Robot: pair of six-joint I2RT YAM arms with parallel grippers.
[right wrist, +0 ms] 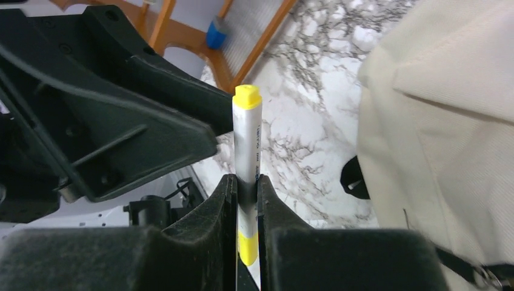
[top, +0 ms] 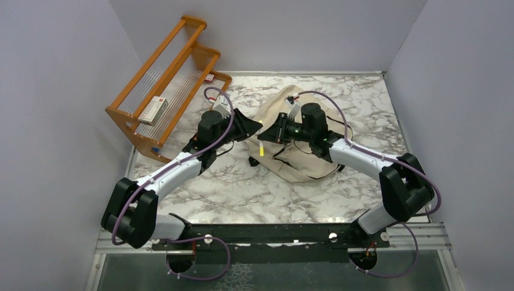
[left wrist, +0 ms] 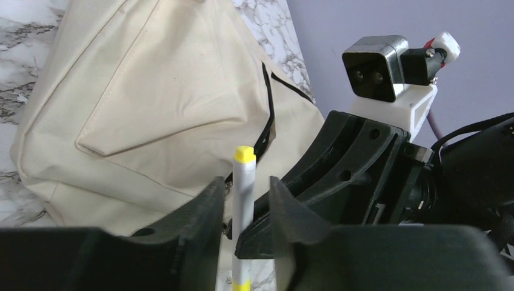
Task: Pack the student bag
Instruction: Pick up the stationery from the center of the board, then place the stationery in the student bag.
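Note:
The student bag [top: 301, 167], beige canvas with black zipper lines, lies on the marble table; it also shows in the left wrist view [left wrist: 151, 91] and the right wrist view [right wrist: 448, 121]. A white marker with yellow ends [top: 261, 145] stands upright between both grippers at the bag's left edge. My right gripper [right wrist: 246, 182] is shut on the marker [right wrist: 245, 139]. My left gripper [left wrist: 245, 188] is open, its jaws on either side of the same marker [left wrist: 243, 182] with a gap on each side. The two grippers face each other, left [top: 250, 130] and right [top: 270, 134].
A wooden rack [top: 163, 85] stands at the back left with a small white box [top: 151, 110] on it; a blue object [right wrist: 215, 33] lies at its foot. Walls close in the left, back and right sides.

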